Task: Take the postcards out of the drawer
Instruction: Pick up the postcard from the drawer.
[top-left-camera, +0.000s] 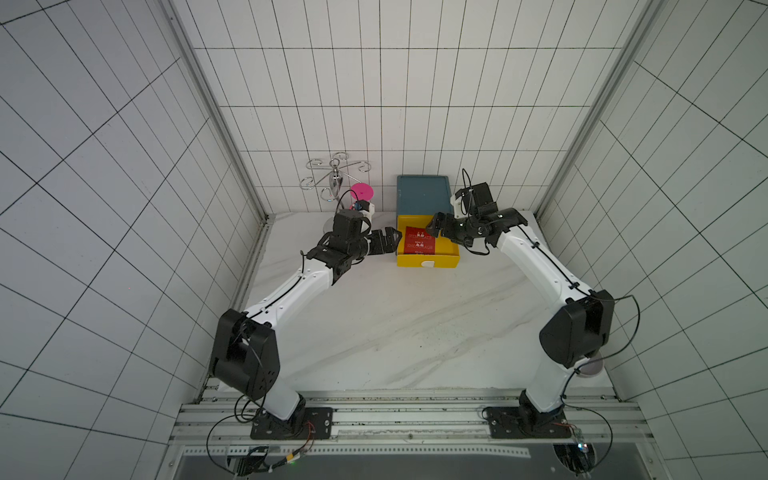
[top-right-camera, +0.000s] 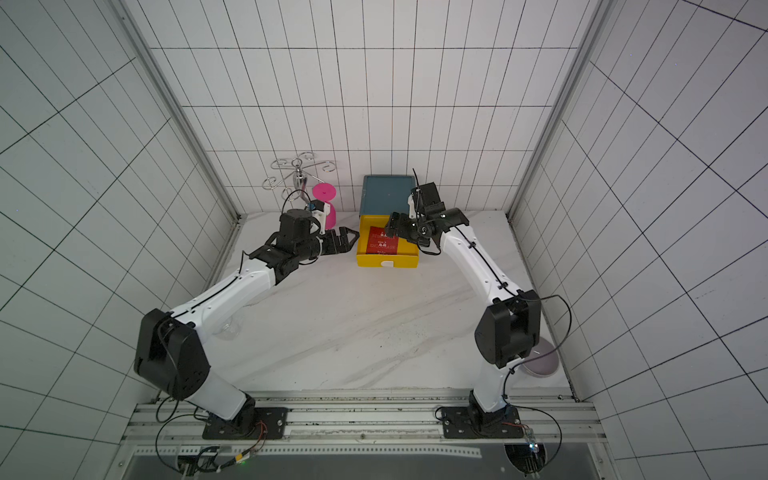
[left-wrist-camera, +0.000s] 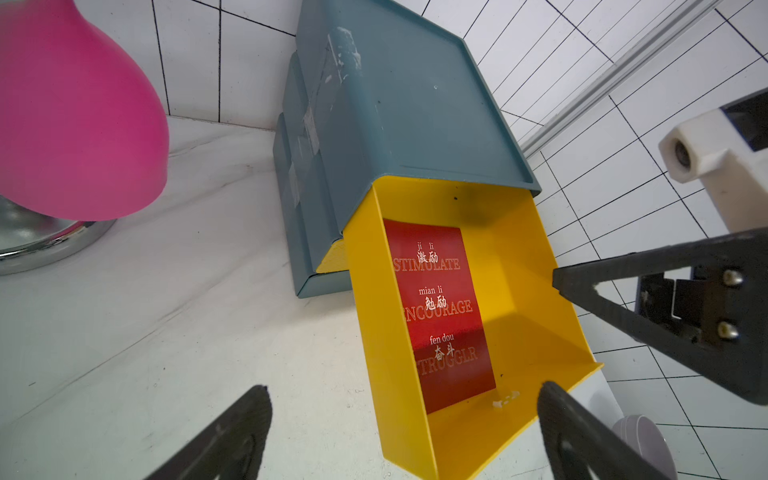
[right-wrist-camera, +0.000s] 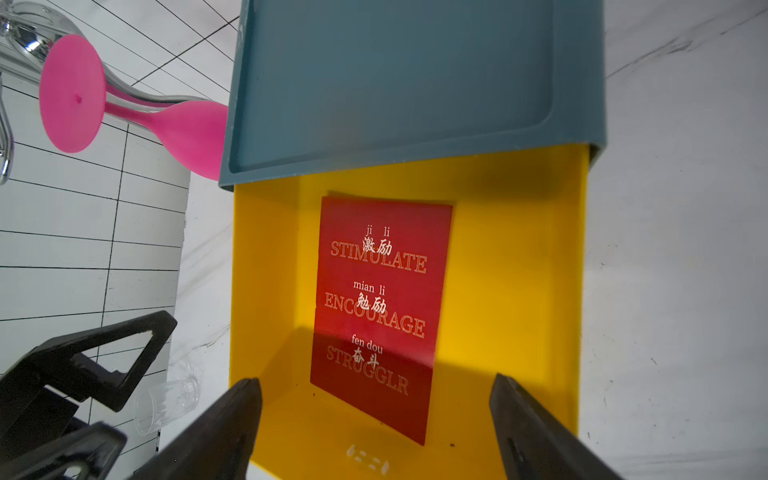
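**Drawer (top-left-camera: 409, 262):** yellow, standing pulled well out of the blue-grey cabinet (top-left-camera: 422, 195) at the back of the marble table (top-left-camera: 395, 332).

**Postcards (right-wrist-camera: 378, 299):** lying flat on the drawer floor, toward the side nearer the left arm and up against the front wall. The top card is showing a red face with white English words and Chinese characters (how many cards are lying beneath it cannot be told).

**Left gripper (top-left-camera: 395, 243):** hovering just beside the drawer's outer wall on its own side, with its jaws spread wide and gripping nothing. Neither fingertip is touching that wall.

**Right gripper (top-left-camera: 435, 227):** hanging above the drawer's open interior, near the cabinet mouth, with its jaws likewise spread wide and empty. In the right wrist view the cards are sitting beyond its two fingers (right-wrist-camera: 224, 428), and neither finger is touching them.

**Surroundings:** a pink goblet (top-left-camera: 361, 192) is hanging bowl-down from a chrome rack (top-left-camera: 334, 170), beside the cabinet on the left arm's side.
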